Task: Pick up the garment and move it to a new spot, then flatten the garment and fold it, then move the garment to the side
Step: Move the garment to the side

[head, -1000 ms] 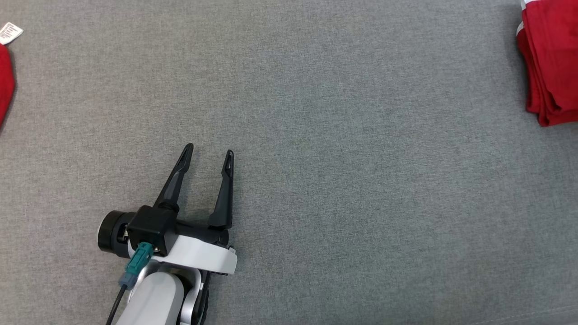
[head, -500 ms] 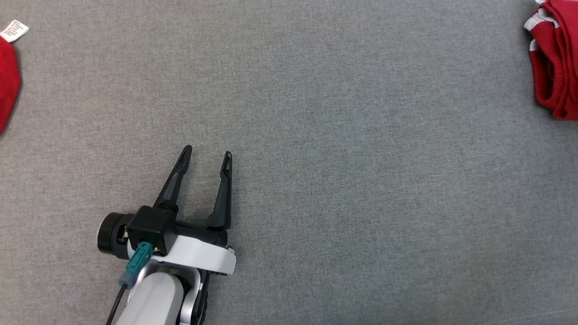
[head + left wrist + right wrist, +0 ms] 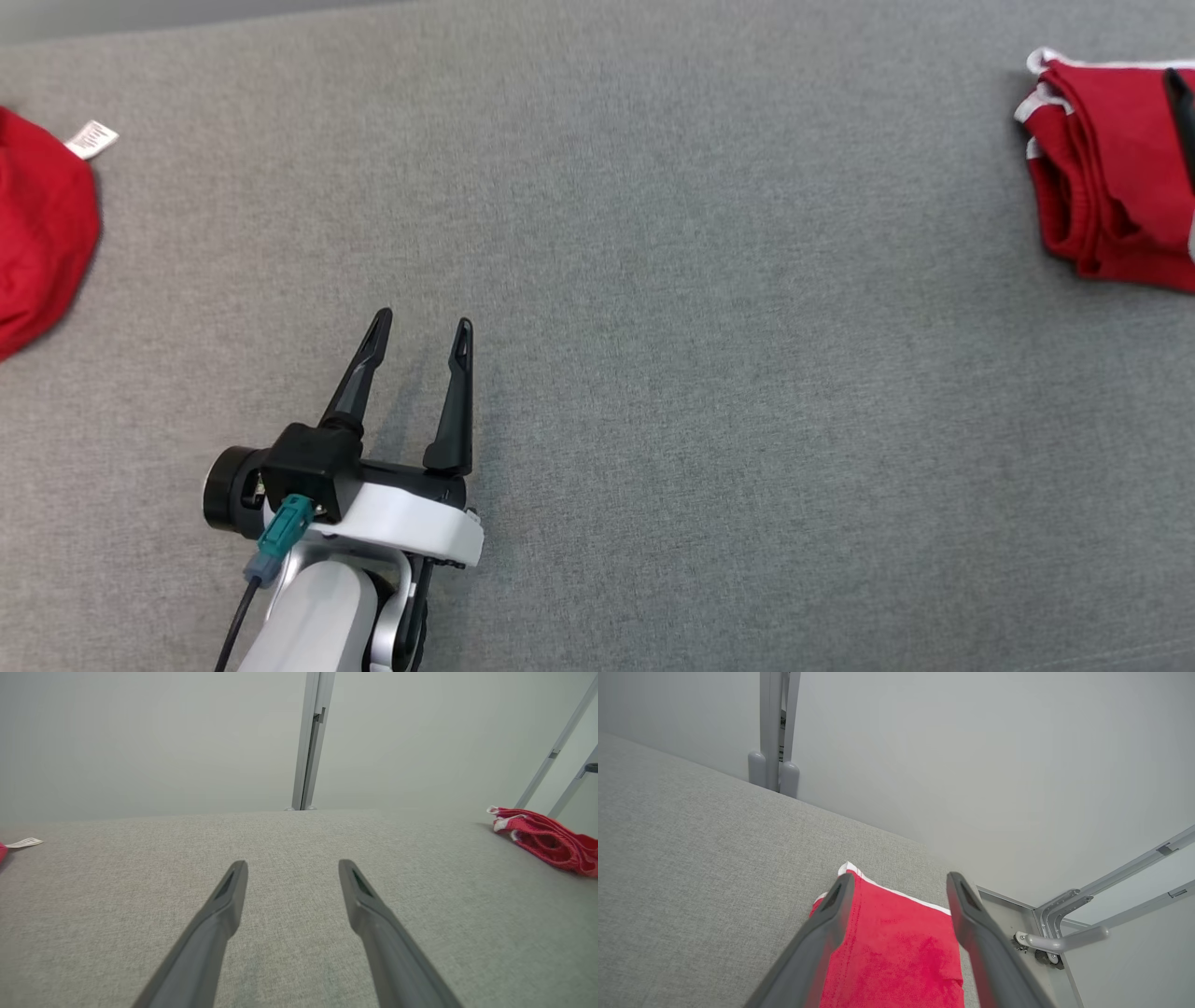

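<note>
Folded garment [image 3: 1106, 177] at far right corner of table [image 3: 653, 280]; right gripper [image 3: 899, 882] jaws apart above it; left gripper [image 3: 422, 322] jaws apart too.

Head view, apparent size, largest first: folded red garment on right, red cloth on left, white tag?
Largest: folded red garment, then red cloth. Both are cropped by the frame.
Smallest: white tag.

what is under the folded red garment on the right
The folded red garment lies on the grey fabric surface, near its corner. That surface shows all around it. Anything directly beneath the folds is covered and cannot be seen.
</note>
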